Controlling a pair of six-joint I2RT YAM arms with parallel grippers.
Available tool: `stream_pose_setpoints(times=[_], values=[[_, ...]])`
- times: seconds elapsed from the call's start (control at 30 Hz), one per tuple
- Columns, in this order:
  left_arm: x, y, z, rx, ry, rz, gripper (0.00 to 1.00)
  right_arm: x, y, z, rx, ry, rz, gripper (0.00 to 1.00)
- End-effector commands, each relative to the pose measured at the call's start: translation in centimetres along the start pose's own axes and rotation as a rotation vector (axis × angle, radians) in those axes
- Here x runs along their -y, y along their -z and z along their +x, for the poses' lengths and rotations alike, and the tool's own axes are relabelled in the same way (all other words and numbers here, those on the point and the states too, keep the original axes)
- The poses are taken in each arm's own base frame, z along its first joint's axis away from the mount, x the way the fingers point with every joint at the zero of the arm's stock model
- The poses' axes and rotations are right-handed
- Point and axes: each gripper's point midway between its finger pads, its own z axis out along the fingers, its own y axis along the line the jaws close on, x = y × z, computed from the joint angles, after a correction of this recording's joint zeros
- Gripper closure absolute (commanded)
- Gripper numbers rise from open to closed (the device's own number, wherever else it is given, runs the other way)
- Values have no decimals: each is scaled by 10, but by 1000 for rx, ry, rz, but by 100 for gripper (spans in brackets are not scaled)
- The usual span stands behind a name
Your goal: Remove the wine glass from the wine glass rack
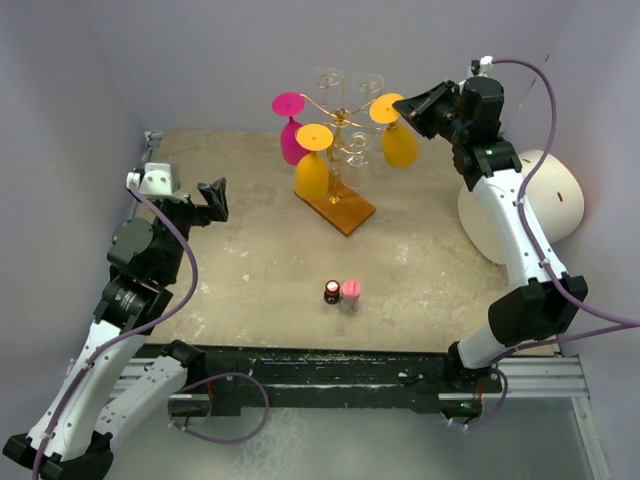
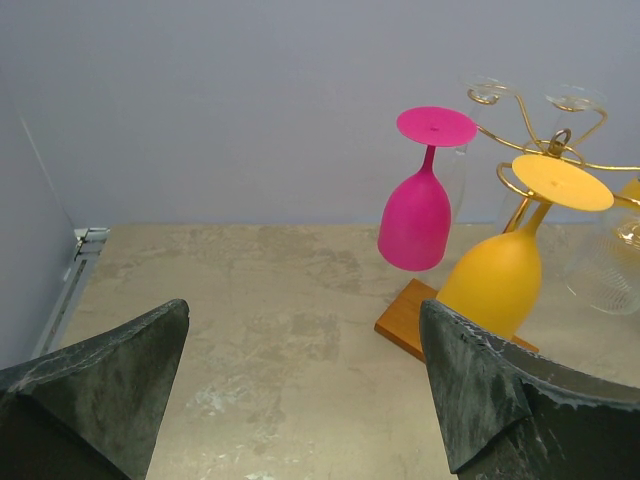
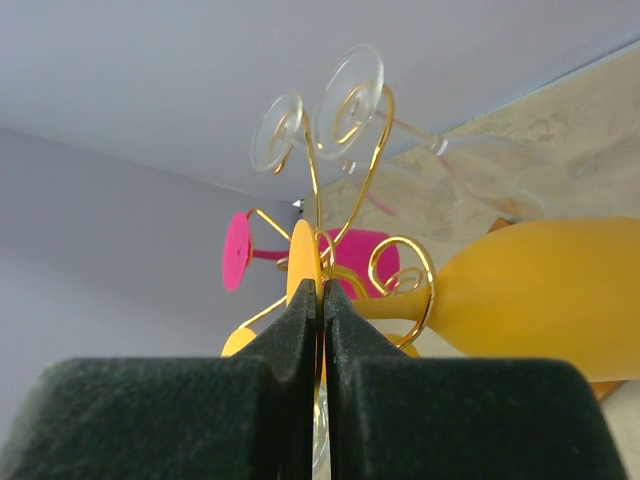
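Note:
The wine glass rack (image 1: 345, 210) stands at the back of the table, gold scroll wires over a brown wooden base. A pink glass (image 1: 293, 140), two yellow glasses and clear glasses hang from it upside down. My right gripper (image 1: 405, 105) is shut on the flat foot (image 3: 303, 260) of the right yellow wine glass (image 1: 400, 145). The glass's stem still sits in a gold scroll (image 3: 400, 270), with its bowl (image 3: 540, 285) to the right in the right wrist view. My left gripper (image 1: 215, 200) is open and empty, left of the rack; its view shows the pink glass (image 2: 415, 215), the front yellow glass (image 2: 495, 280) and the base (image 2: 405, 320).
A small dark bottle (image 1: 332, 291) and a pink cap-like object (image 1: 351, 290) stand mid-table in front of the rack. A large white rounded object (image 1: 525, 205) sits at the right edge beside the right arm. Grey walls enclose the back and sides.

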Motion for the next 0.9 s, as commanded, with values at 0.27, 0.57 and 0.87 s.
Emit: stream_pose_setpoints(times=[0.27, 0.57, 0.87], values=[[1, -3, -6, 24, 18, 8, 1, -35, 18, -13, 17, 0, -145, 100], [1, -3, -6, 25, 20, 9, 1, -45, 13, -4, -41, -5, -216, 100], [2, -3, -6, 23, 18, 9, 1, -51, 4, 2, -82, -52, -266, 100]])
